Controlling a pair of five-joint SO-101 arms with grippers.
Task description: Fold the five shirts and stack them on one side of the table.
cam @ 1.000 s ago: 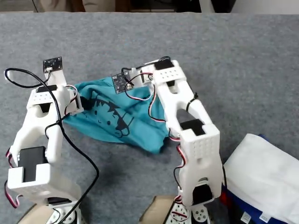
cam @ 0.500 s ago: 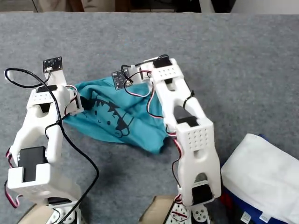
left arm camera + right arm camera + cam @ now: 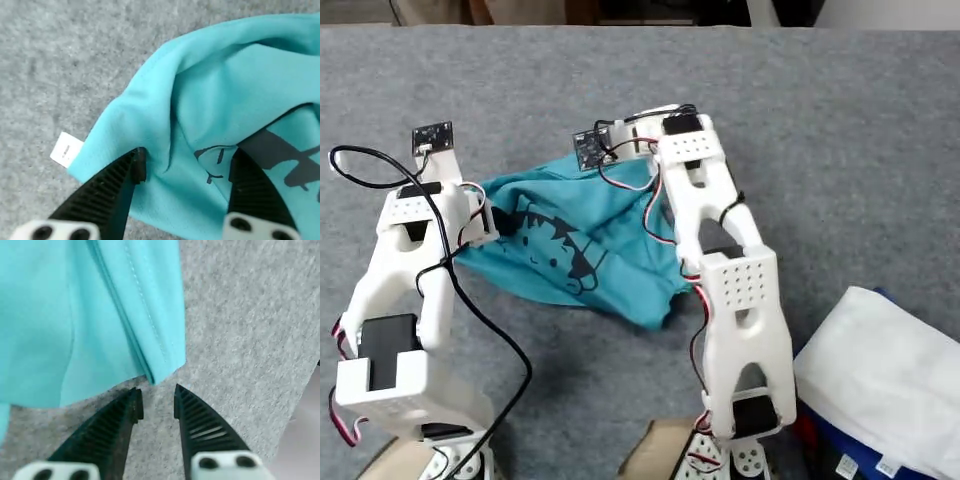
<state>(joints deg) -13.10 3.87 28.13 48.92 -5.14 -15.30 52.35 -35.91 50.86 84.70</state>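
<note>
A teal shirt (image 3: 585, 245) with a dark cartoon print lies crumpled in the middle of the grey table (image 3: 840, 130). At its left edge my left gripper (image 3: 190, 156) is open, its fingers pressed down on the cloth on either side of a fold, close to a white label (image 3: 66, 148). My right gripper (image 3: 155, 392) is at the shirt's far right edge (image 3: 150, 355). It is open by a narrow gap, with bare table between its fingers and the hem's corner just ahead of the tips. In the high view the right arm (image 3: 695, 170) covers that corner.
A stack of folded cloth, white on top (image 3: 885, 385) and dark blue beneath (image 3: 820, 430), sits at the near right corner. Both arm bases stand at the near edge. A black cable (image 3: 480, 320) loops by the left arm.
The right arm has shifted toward the far side of the table and slightly right. The left arm and the shirt have stayed put.
</note>
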